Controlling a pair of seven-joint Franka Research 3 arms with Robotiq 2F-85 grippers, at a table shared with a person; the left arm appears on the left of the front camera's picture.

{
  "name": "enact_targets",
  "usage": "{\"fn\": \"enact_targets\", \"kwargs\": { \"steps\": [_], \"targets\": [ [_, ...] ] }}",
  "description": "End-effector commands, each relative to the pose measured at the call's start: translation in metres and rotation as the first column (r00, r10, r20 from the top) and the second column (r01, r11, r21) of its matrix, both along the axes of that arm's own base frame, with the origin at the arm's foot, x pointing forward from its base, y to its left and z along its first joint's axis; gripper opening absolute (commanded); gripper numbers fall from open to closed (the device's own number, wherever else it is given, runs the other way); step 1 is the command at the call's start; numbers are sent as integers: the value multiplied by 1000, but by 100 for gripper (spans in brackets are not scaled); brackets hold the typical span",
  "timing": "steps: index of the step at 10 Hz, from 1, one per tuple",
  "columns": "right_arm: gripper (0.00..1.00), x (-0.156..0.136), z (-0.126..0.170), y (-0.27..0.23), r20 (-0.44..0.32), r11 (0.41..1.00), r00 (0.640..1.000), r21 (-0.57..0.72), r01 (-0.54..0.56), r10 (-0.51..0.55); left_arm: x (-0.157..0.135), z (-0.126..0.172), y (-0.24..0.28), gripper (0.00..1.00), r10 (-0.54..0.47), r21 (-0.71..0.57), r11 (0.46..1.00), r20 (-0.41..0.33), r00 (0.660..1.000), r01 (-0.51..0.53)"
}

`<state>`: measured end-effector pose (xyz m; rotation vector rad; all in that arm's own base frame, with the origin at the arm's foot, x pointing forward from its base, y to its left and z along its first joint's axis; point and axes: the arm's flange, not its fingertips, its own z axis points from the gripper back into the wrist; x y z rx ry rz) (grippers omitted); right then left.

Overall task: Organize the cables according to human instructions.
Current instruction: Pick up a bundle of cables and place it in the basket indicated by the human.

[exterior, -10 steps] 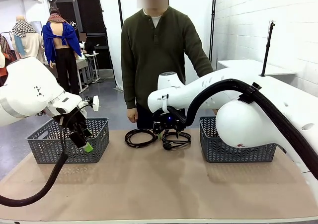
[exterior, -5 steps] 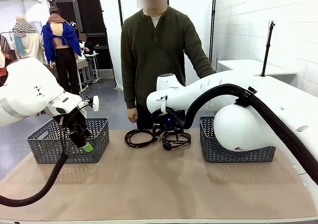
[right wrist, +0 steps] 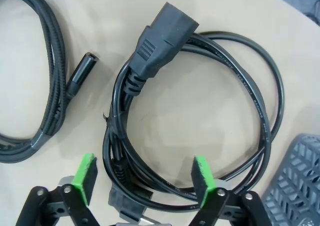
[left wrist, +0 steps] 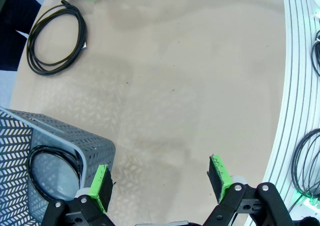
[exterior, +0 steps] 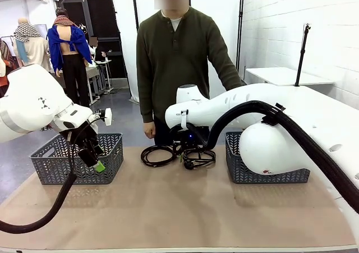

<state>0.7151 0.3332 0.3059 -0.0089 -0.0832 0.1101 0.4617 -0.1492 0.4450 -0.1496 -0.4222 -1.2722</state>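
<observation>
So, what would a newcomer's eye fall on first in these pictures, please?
The big white right arm reaches across the middle, its hand open and low over a coiled black power cable with a chunky plug, near the table's far edge. A thinner black coiled cord lies beside it, and the grey mesh basket on the left holds another black coil.

Table [exterior: 179, 208]: tan covering, flat across my side. Left basket [exterior: 56, 169]: grey lattice, upright on the far half of the table at my left. Right basket [exterior: 232, 160]: same grey lattice, at my right, well apart from the first. Person [exterior: 176, 56]: dark green sweater, standing at the far edge between the two. Behind, on my right, I note a white brick wall [exterior: 291, 17], a white side table [exterior: 280, 73] and a black pole [exterior: 302, 54] upright at it.
</observation>
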Motion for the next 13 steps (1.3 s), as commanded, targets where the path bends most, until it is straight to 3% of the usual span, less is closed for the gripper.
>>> {"fn": "enact_targets", "kwargs": {
  "steps": [1, 5, 11, 13],
  "targets": [
    [73, 15, 4, 10, 6, 999, 999, -11, 33, -33, 0, 3, -1, 100, -2, 1, 1000, -8, 1000, 2],
    [2, 16, 4, 8, 5, 998, 998, 6, 64, -64, 0, 3, -1, 100, -2, 1, 1000, -8, 1000, 2],
    [0, 18, 8, 1, -5, 991, 991, 37, 132, -132, 0, 3, -1, 100, -2, 1, 1000, -8, 1000, 2],
    [0, 17, 24, -2, 22, 989, 989, 32, 148, -148, 0, 3, -1, 100, -2, 1, 1000, -8, 1000, 2]
  ]
}}
